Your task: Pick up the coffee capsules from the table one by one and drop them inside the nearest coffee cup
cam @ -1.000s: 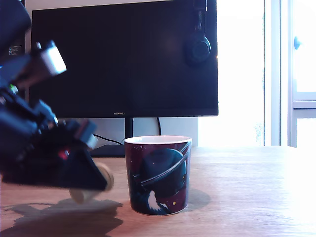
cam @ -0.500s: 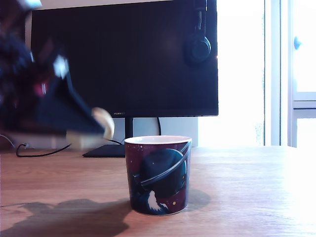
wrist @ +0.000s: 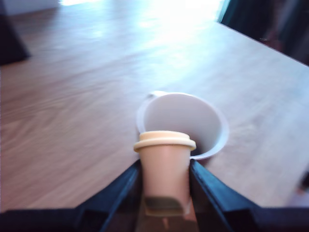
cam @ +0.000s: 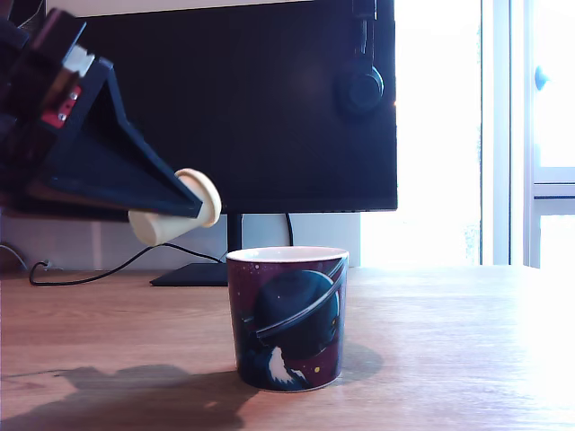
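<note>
- The claw [cam: 184, 211] hung in the air at the exterior view's left, above the bench [cam: 431, 341] and clear of it, its dark fingers [wrist: 120, 186] clenched on either side of a cream-beige capsule [cam: 175, 215].
- The capsule lay roughly on its side in that grasp, flanged rim pointing toward the coffee cup [cam: 287, 316] and narrow end back toward the arm.
- It sat higher than the cup's rim and to the exterior view's left of it, not touching the cup.
- In the wrist view the capsule [wrist: 165, 169] overlapped the near edge of the cup's white inside [wrist: 183, 121], which looked empty where visible.
- The cup stood upright on the bench, its ringed-planet print facing the exterior camera.
- A dark monitor [cam: 234, 108] stood behind the cup, with headphones [cam: 361, 85] hanging at its upper corner.
</note>
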